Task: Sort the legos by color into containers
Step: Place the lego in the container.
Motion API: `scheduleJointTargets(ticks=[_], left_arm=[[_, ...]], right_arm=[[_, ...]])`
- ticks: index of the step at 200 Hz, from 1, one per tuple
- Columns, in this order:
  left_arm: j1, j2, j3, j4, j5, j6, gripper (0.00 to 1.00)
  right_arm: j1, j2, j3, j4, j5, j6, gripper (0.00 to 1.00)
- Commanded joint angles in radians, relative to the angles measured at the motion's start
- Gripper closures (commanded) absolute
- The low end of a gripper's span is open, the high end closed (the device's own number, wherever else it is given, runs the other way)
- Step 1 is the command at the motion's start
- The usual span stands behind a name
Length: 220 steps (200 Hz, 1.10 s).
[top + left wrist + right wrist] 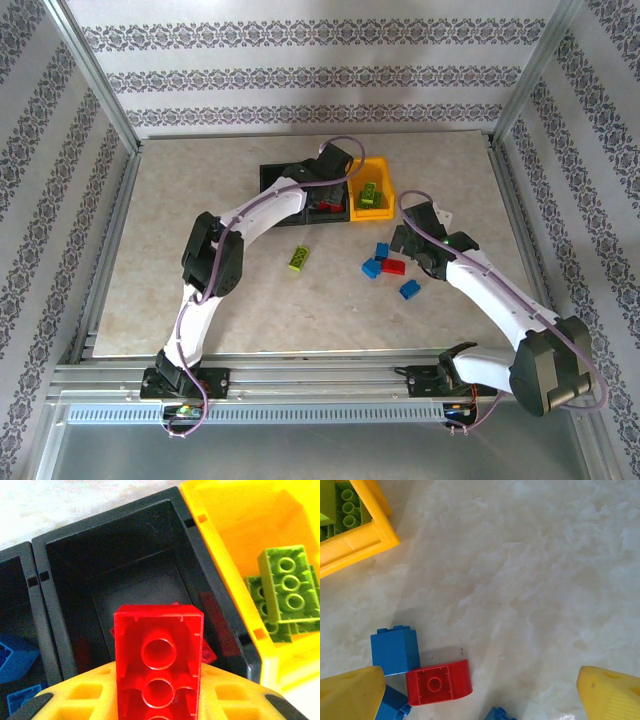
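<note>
Legos are partly sorted, and there's a fair bit left to do. The left gripper is pinching a red brick right over the middle black bin, where I can make out at least one red piece at the bottom, so that drop looks close. The yellow bin holds green bricks, about three as far as I can tell, and the left-hand black bin has two blue pieces. Out on the table I count five loose: three blue bricks, one loose red brick and one lone green brick off by itself. The right gripper hovers over the blue-and-red cluster, jaws spread wide, holding nothing.
</note>
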Motion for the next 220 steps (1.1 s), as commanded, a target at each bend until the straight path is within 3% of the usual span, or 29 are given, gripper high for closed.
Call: scheduleJointTargets(ticks=[1,69,112,157,188,220], left_arm=[[0.022,0.061,0.098,-0.097,-0.028,0.02,0.68],[0.038,0.156,0.207,-0.127,-0.018,0.016,0.61],[0.037,0.154,0.211,-0.127,-0.019,0.01,0.51],[0.037,0.116,0.204,-0.133,0.014,-0.001,0.48],[0.03,0.025,0.106,-0.083,0.052,-0.009,0.42],[0.006,-0.118,-0.104,0.031,0.09,-0.031,0.37]], right_arm=[[-0.008,-0.015,-0.019,-0.015,0.012,0.024,0.02],[-0.011,-0.012,-0.034,-0.003,0.009,0.031,0.02],[-0.011,-0.003,-0.038,0.006,0.002,0.034,0.02],[-0.012,-0.004,-0.039,0.008,-0.001,0.034,0.02],[-0.015,-0.007,-0.04,0.008,-0.001,0.034,0.02],[-0.017,-0.004,-0.039,0.008,-0.001,0.035,0.02]])
